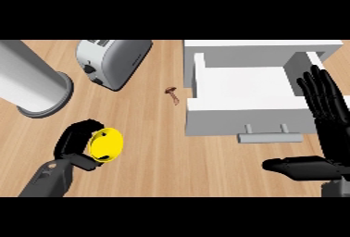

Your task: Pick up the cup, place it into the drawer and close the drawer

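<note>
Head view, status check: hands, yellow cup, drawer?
Left hand curled round the yellow cup, over the wooden counter. Right hand open beside the open white drawer. Small brown mushroom lies between, near the drawer.

Black robot hand (327, 121), seemingly grey forearm (48, 181)

No legible text, labels, brands or numbers observed on any surface. The toaster (113, 61), drawer (242, 99) and yellow cup (107, 144) carry no readable markings.
</note>
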You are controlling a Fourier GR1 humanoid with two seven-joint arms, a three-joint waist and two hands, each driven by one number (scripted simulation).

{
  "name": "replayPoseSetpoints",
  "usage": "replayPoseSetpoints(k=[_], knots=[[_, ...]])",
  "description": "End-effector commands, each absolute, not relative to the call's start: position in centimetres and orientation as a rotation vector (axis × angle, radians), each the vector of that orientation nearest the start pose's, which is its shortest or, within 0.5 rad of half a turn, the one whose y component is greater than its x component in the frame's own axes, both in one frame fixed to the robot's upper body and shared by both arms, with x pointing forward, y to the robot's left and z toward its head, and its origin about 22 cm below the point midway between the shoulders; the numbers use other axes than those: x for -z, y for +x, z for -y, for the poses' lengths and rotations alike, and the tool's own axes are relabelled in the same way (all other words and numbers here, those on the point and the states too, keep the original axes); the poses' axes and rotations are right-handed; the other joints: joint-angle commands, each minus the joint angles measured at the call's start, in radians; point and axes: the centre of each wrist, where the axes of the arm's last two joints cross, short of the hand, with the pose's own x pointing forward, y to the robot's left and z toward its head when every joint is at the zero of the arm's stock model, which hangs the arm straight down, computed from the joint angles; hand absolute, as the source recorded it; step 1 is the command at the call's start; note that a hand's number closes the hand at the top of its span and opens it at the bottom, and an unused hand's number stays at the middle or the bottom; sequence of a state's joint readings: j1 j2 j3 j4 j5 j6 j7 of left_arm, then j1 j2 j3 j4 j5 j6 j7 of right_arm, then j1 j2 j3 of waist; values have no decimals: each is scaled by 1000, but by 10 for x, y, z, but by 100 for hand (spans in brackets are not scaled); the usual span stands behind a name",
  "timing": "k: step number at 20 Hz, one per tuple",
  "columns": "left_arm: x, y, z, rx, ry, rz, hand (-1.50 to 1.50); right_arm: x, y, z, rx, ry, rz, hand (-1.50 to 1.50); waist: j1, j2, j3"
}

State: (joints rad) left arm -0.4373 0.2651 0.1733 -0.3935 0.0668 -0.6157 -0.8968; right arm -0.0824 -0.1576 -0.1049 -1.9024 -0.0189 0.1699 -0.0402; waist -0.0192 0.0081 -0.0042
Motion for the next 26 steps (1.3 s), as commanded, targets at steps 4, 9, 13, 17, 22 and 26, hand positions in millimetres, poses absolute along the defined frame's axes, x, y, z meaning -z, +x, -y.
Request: replayPoseSetpoints(k=[4,9,13,17,22,26], knots=[[121,284,-319,-355,-251,1999,150,-102,245,272,-239,-63,2014,-150,11,-1,2],[97,317,-299,-344,-306,2098,150,-99,241,278,-243,-70,1988,-150,10,-5,3],[88,325,-276,-205,-364,2087,150,-109,244,272,-250,-75,2009,-150,18,-9,4],[34,366,-259,-114,-377,2156,150,-102,238,268,-225,-80,2007,-150,20,-11,5],[-24,384,-222,-47,-346,2185,150,-107,226,284,-244,-101,1985,-150,25,-15,5],[-66,387,-168,15,-383,2200,150,-106,228,279,-240,-83,1985,-150,28,-16,5]])
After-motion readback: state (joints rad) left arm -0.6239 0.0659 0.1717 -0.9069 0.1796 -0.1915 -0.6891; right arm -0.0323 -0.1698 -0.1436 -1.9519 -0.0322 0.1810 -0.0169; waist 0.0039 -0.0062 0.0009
